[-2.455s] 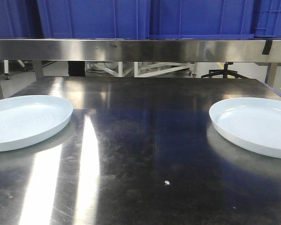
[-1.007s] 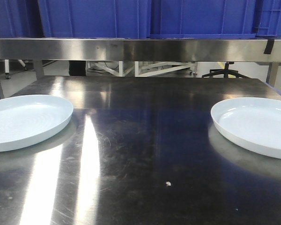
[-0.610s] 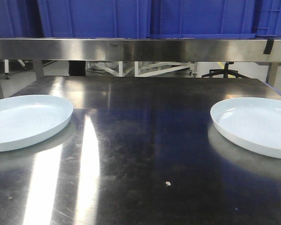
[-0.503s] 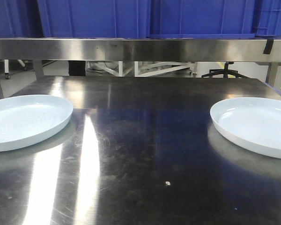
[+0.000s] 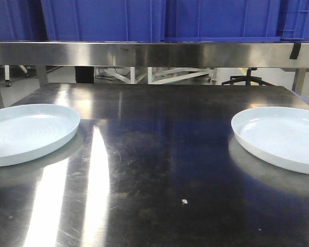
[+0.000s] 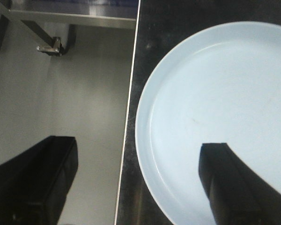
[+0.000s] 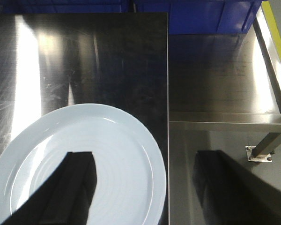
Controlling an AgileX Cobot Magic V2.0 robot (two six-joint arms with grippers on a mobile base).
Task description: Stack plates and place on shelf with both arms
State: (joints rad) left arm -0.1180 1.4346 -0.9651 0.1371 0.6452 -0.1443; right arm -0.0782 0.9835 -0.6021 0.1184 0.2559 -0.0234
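Note:
Two pale blue-white plates lie on the steel table, far apart: the left plate (image 5: 26, 131) (image 6: 215, 103) and the right plate (image 5: 280, 136) (image 7: 122, 140). Neither gripper shows in the front view. My left gripper (image 6: 136, 183) is open above the left plate's outer rim, one finger over the dish and the other beyond the table edge. Over the right plate's outer rim, the open right gripper (image 7: 145, 185) straddles it the same way. Nothing is held. The steel shelf (image 5: 154, 54) runs across the back above the table.
Blue crates (image 5: 103, 20) stand on the shelf. A small crumb (image 5: 184, 201) lies on the table near the front. A lower steel surface (image 7: 225, 93) adjoins the table's right edge. Floor (image 6: 75, 93) lies past its left edge.

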